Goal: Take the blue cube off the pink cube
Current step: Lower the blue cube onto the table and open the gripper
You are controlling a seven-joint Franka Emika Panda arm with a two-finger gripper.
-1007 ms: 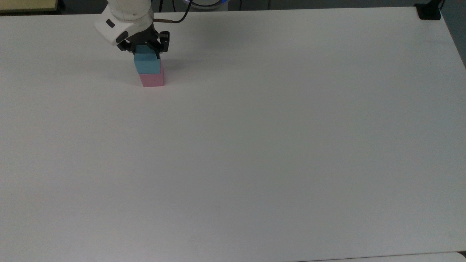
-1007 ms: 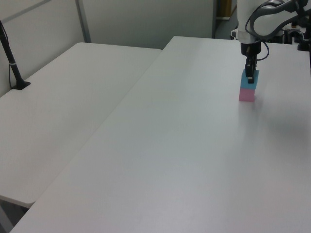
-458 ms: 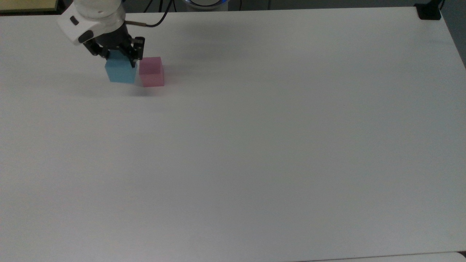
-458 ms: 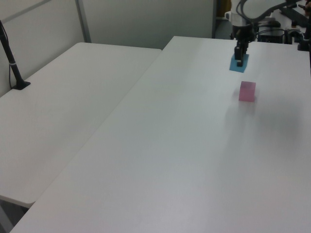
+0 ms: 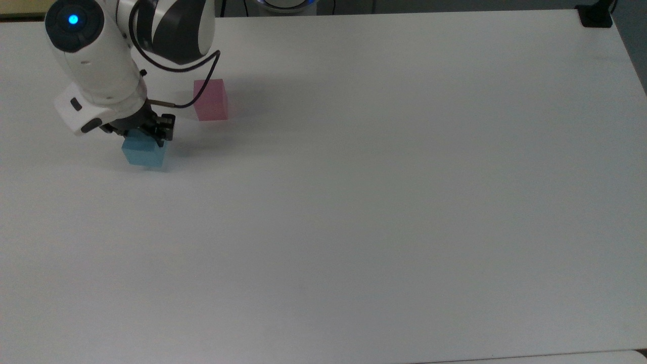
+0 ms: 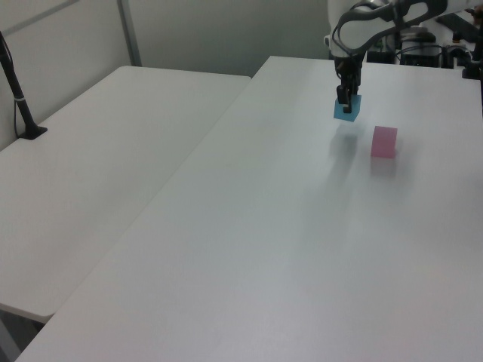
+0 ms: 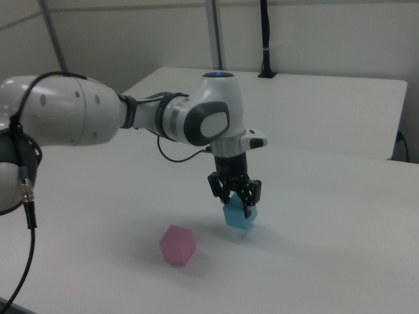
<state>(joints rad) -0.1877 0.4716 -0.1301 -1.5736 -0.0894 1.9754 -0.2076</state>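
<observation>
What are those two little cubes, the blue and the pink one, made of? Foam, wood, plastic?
Hard to say for sure. The blue cube, held in the gripper, and the pink cube on the table both look matte, with flat pastel colour, plain faces and no glints or grain. That suggests foam or painted wood rather than glossy plastic.

A lab or test room is suggested: bare white desk (image 5: 384, 202), a second white table (image 6: 106, 151) beside it, plain partition walls (image 7: 314, 33), and a black camera post (image 6: 19, 98) clamped on.
</observation>
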